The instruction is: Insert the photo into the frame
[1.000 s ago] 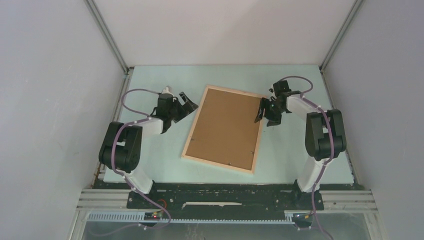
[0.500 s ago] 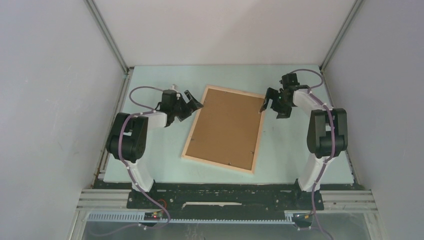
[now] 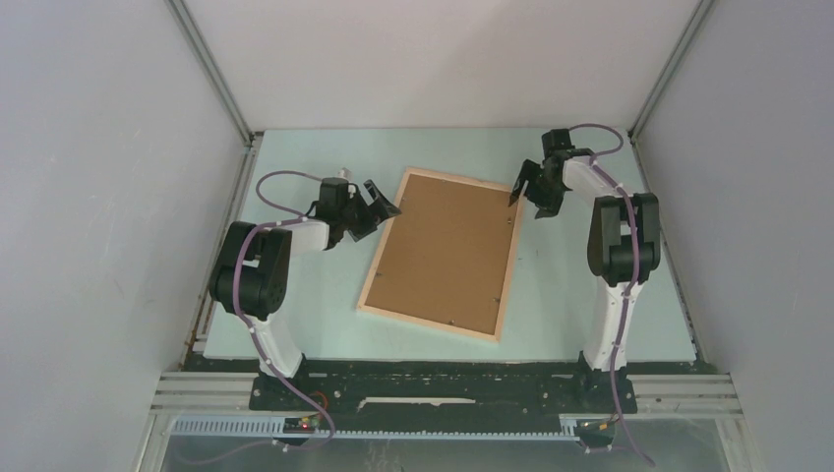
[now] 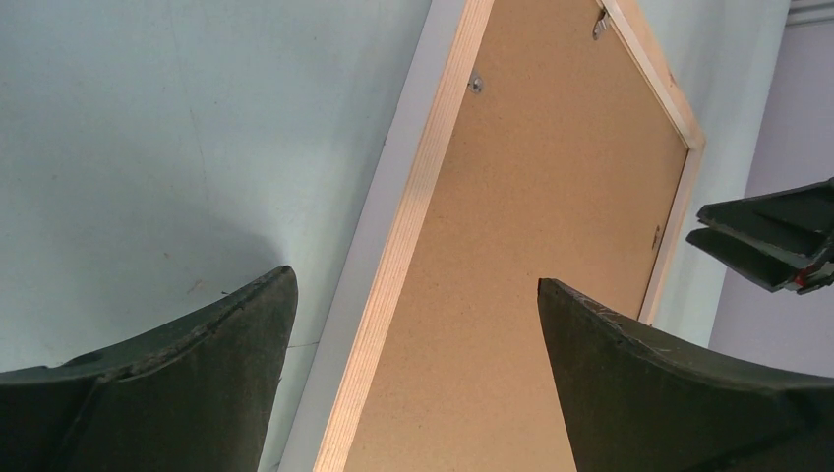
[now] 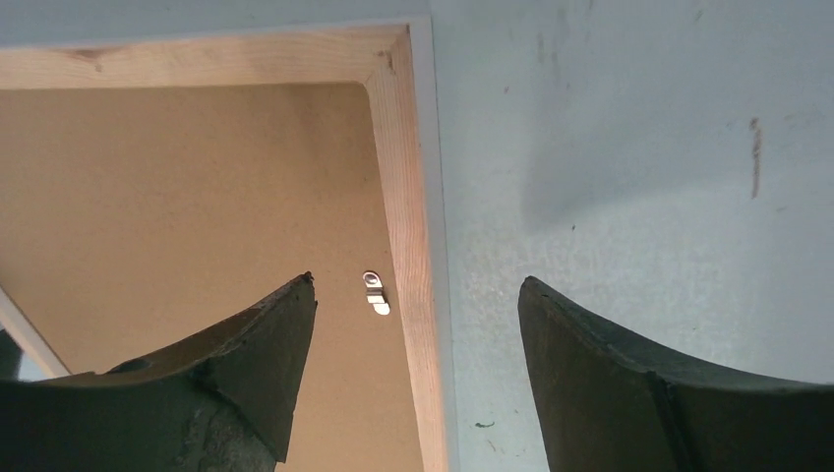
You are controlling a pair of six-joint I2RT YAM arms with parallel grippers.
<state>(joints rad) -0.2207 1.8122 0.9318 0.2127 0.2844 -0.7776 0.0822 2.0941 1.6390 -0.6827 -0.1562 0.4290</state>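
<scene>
Locate the left arm (image 3: pixel 295 236) at the left: elbow raised, forearm run forward and to the right, wrist pitched down. Read the left jaws as released, with black tapered fingers (image 4: pixel 177 383) spread wide and clamped on nothing. Find the frame (image 3: pixel 428 324) straddled below them: pale wood rail within the gap, pale green surface (image 3: pixel 315 324) under one finger, brown backing board (image 3: pixel 447 251) under the other. Note the board's matt, fibrous face, set inside the thin light wooden rectangle, back side up, flat on the surface and slightly rotated. Note a small metal turn clip (image 4: pixel 476 84) ahead of the jaws, on the rail's inner edge.

Locate the right arm (image 3: pixel 612 226) at the right: upper link upright, forearm stretched forward and to the left, wrist pitched down. Read the right jaws as released, fingers (image 5: pixel 226 383) wide apart and gripping nothing. Find the frame's corner ahead of the gap, with the grained wood rail running back between the fingers. Note a silver clip (image 5: pixel 375 292) just inside that rail and scuffed surface under the outer finger.
</scene>
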